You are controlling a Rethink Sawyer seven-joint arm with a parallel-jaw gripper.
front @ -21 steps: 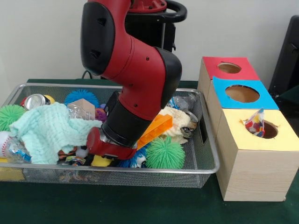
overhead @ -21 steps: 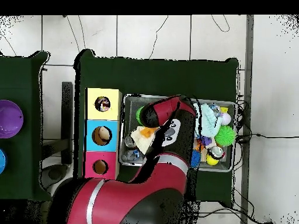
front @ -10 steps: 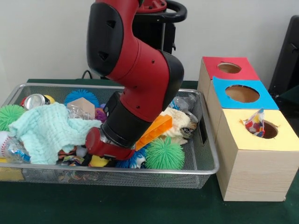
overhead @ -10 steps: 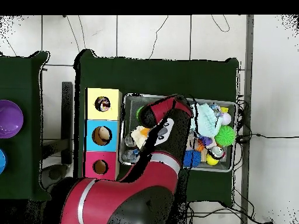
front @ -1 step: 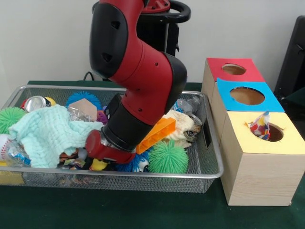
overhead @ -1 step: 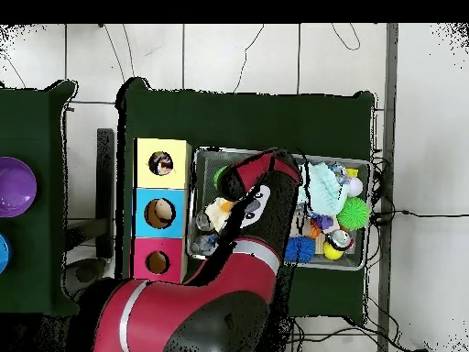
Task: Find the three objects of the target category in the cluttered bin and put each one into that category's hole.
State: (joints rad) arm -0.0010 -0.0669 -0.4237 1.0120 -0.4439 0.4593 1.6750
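Table [front @ -1 step: 143, 214]: we see dark green cloth under everything; overhead it shows as a green rectangle [overhead @ -1 step: 247, 119].
Arm [front @ -1 step: 138, 71]: red and black, bent down into the bin, fills the middle of the front view; overhead it sweeps up from the bottom edge [overhead @ -1 step: 238, 266].
Bin [front @ -1 step: 209, 164]: wire mesh tray, packed with clutter; overhead its rim shows right of the boxes [overhead @ -1 step: 275, 152].
Boxes: three in a row just beside the bin. Yellow-topped box [front @ -1 step: 259, 157] nearest the camera, blue-topped box [front @ -1 step: 248, 95] in the middle, red-topped box [front @ -1 step: 233, 69] farthest. Each has a round hole on top.
Cloth [front @ -1 step: 45, 133]: pale mint, crumpled over the bin's left half, touching the arm's wrist end.
Gripper [front @ -1 step: 97, 150]: we only see the red wrist end low in the bin, buried among the objects; fingers hidden, so we cannot tell if it is open or closed.
Orange wedge [front @ -1 step: 157, 133]: tilted, leaning against the arm, in front of a cream plush [front @ -1 step: 183, 126].
Green spiky ball [front @ -1 step: 167, 157]: by the bin's front rim, right of the wrist. Another green spiky ball [front @ -1 step: 9, 117] at the left end.
Blue spiky ball [front @ -1 step: 83, 98]: back of the bin, behind a tan block [front @ -1 step: 85, 109].
Can [front @ -1 step: 35, 102]: silver, on its side, back left corner.
Patterned cone [front @ -1 step: 260, 126]: multicoloured, sticking up out of the yellow box's hole.
Task things: which category is the target we cannot tell; the rest lie mixed in the bin.
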